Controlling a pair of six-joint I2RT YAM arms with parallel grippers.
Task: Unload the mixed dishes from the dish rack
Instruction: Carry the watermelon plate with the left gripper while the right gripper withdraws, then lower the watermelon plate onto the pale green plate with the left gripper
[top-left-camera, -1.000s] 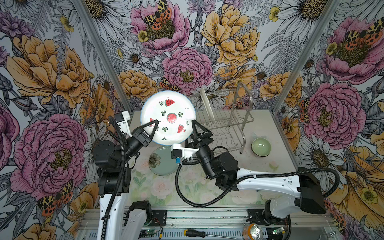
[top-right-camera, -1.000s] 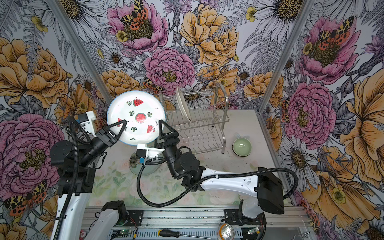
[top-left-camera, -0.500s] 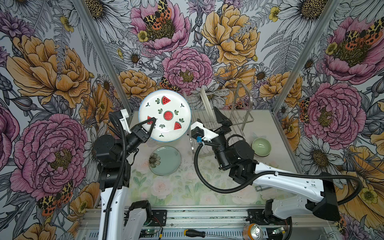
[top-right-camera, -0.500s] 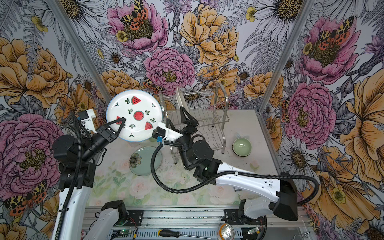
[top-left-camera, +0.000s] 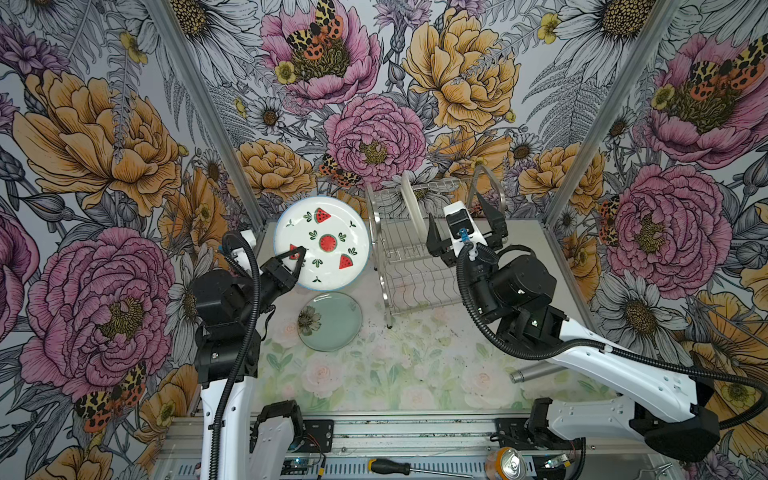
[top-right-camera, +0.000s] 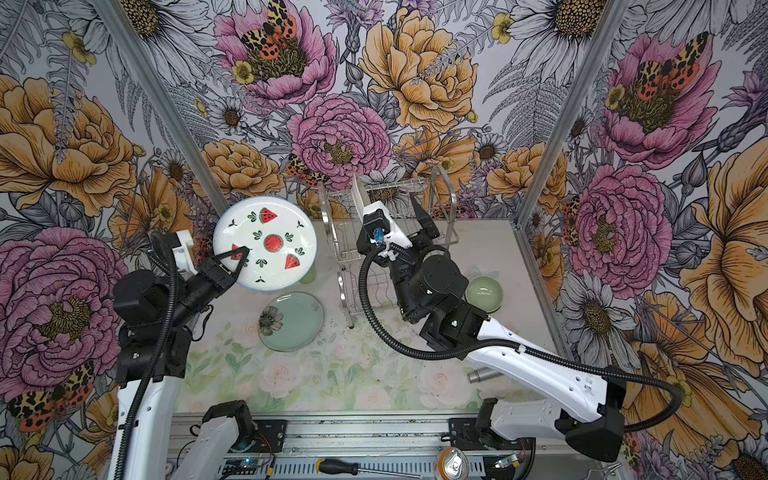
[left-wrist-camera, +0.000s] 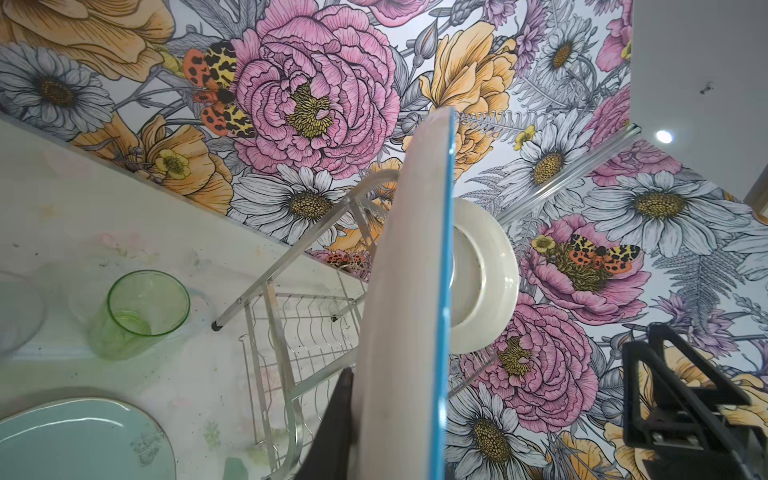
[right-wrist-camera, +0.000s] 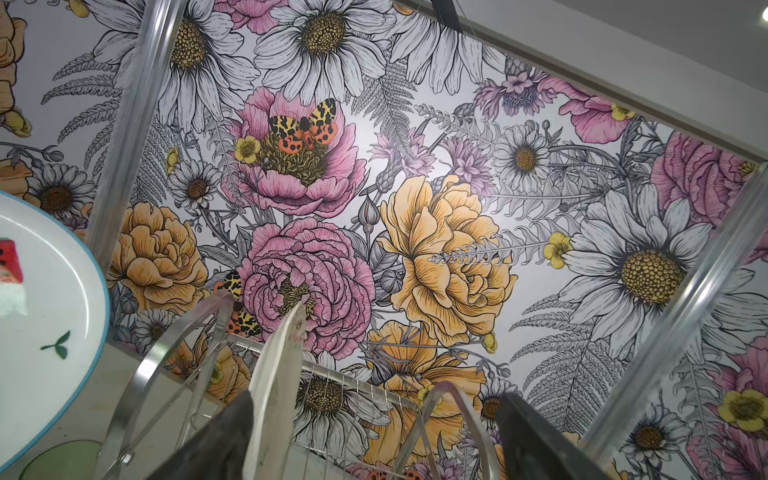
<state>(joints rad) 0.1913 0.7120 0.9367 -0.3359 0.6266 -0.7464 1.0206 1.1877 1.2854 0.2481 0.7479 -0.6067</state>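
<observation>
My left gripper (top-left-camera: 298, 254) is shut on the rim of the white fruit-print plate (top-left-camera: 322, 243) (top-right-camera: 266, 243) and holds it tilted up above the table, left of the dish rack (top-left-camera: 384, 266) (top-right-camera: 340, 266). In the left wrist view this plate (left-wrist-camera: 407, 332) is edge-on against one finger (left-wrist-camera: 336, 432). A cream plate (top-left-camera: 411, 199) (top-right-camera: 358, 195) stands upright in the rack. My right gripper (top-left-camera: 454, 205) (right-wrist-camera: 374, 436) is open over the rack, with nothing between its jaws. The mint green plate (top-left-camera: 330, 322) lies flat on the table.
A pale green bowl (top-right-camera: 484, 293) sits right of the rack, behind my right arm. A green tumbler (left-wrist-camera: 139, 311) stands on the table under the raised plate. A grey metal cylinder (top-left-camera: 536, 374) lies near the front right. Flowered walls close three sides.
My right gripper has left the fruit-print plate's edge, swung right to the rack and opened wider. The left gripper keeps the fruit-print plate, shifted slightly left.
</observation>
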